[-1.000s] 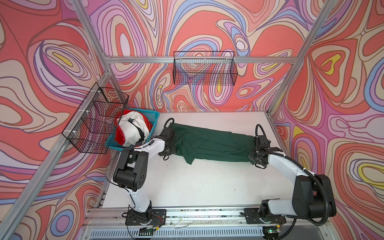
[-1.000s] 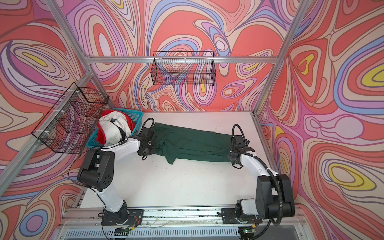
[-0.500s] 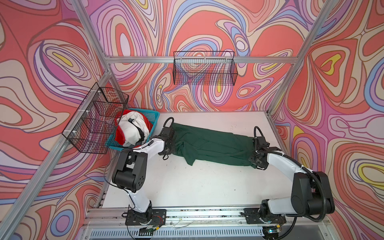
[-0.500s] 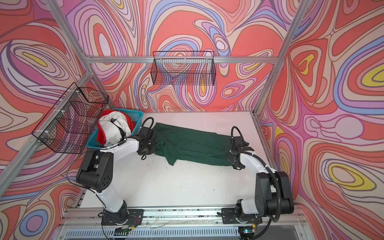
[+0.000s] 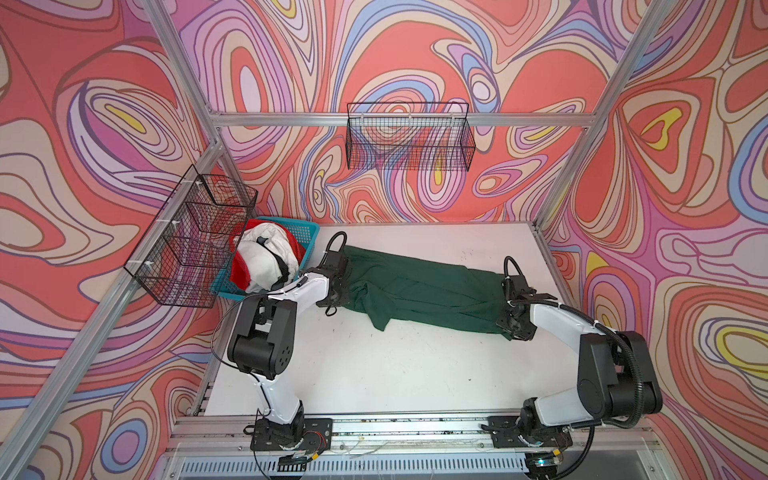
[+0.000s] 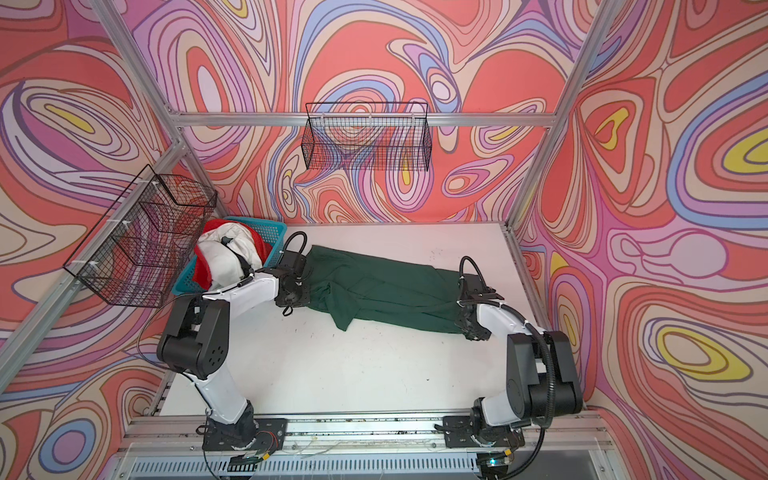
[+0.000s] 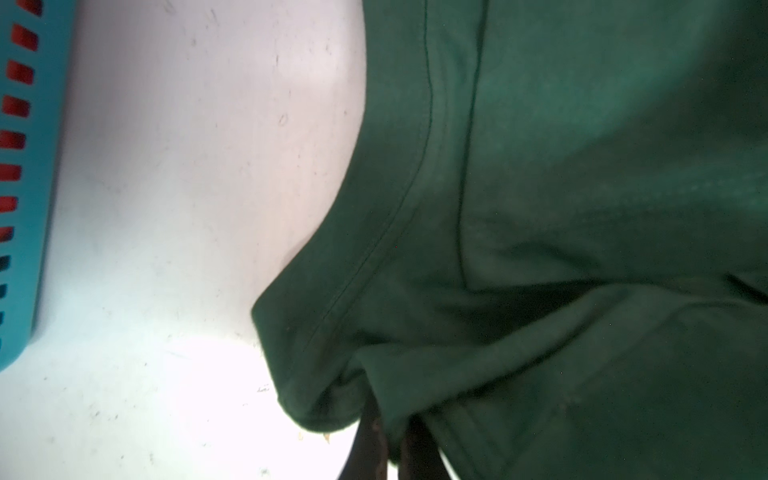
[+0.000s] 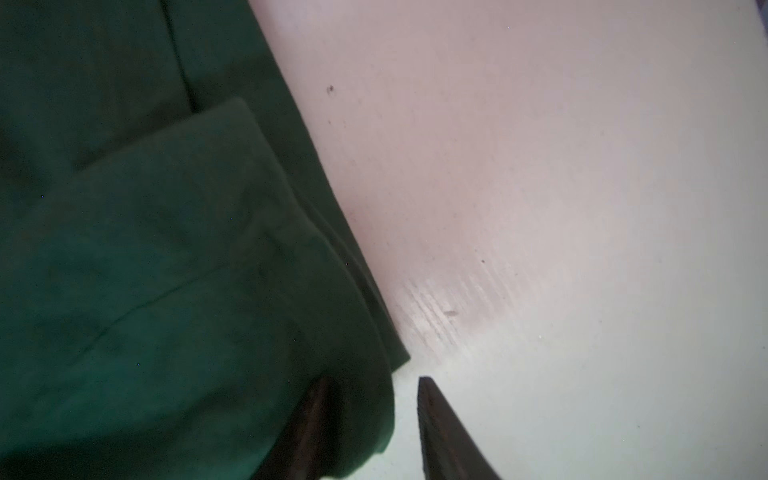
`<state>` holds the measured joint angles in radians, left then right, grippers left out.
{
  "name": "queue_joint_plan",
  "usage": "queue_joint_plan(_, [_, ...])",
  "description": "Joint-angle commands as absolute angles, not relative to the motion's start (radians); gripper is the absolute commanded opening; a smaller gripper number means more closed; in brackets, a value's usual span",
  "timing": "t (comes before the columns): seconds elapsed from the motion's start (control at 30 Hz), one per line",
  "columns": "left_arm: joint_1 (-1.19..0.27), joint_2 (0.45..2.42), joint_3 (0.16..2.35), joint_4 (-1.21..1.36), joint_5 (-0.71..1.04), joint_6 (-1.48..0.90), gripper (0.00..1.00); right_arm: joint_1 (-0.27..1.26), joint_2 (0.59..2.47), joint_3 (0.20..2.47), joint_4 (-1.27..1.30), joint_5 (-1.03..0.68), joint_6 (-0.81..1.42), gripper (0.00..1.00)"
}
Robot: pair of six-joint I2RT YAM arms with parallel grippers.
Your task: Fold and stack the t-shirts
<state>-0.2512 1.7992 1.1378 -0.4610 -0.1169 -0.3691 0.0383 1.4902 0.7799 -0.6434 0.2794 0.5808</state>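
Item one, white table [image 5: 395,365]: it is carrying everything below and is showing bare across its near half. Item two, dark green t-shirt [image 5: 424,291]: it is lying across the far half of the table as a long, rumpled band running from my left arm to my right, with one loose flap hanging toward the near side close to the left end; both top views are showing it the same way [image 6: 386,286]. Item three, side wire basket [image 5: 191,245], hanging on the left wall. Item four, back wire basket [image 5: 409,141], hanging on the rear wall above the table. Item five, blue basket [image 5: 309,245]: it is sitting at the far left corner, just beside the shirt's left end. Item six, white t-shirt [image 5: 266,262], heaped in that basket. Item seven, red t-shirt [image 5: 239,270], bunched beneath the white one. Item eight, my left gripper [image 7: 392,444]: it is pinching a gathered hem of the green cloth, jaws closed tight on it. Item nine, my right gripper [image 8: 372,386]: it is standing at the shirt's right end with its jaws parted, one of the fingers [image 8: 444,436] over bare table and its mate against the cloth, whose rounded fold is drooping into the gap.
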Motion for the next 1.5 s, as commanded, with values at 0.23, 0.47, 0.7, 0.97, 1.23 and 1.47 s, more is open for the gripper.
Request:
queue_joint_plan(0.23, [-0.232,1.838,1.180,-0.493,-0.115,-0.355,0.00,0.032,1.557,0.822,-0.734,0.394,0.550,0.50])
queue_joint_plan(0.47, [-0.232,1.794,1.170,-0.509,-0.148,-0.365,0.00,0.031,1.561,0.841,-0.736,0.363,0.535,0.58])
queue_joint_plan(0.7, [-0.232,1.650,1.160,-0.505,-0.087,-0.441,0.16,0.032,1.420,0.945,-0.784,0.342,0.520,0.88])
queue_joint_plan(0.97, [-0.263,1.496,1.083,-0.496,-0.168,-0.450,0.43,0.034,1.300,0.952,-0.751,0.181,0.561,0.96])
queue_joint_plan(1.23, [-0.272,1.447,1.014,-0.466,-0.126,-0.459,0.49,0.245,1.282,0.920,-0.597,0.022,0.642,0.93])
queue_joint_plan(1.47, [-0.271,1.433,0.976,-0.431,-0.054,-0.470,0.51,0.555,1.440,0.925,-0.344,0.001,0.756,0.90])
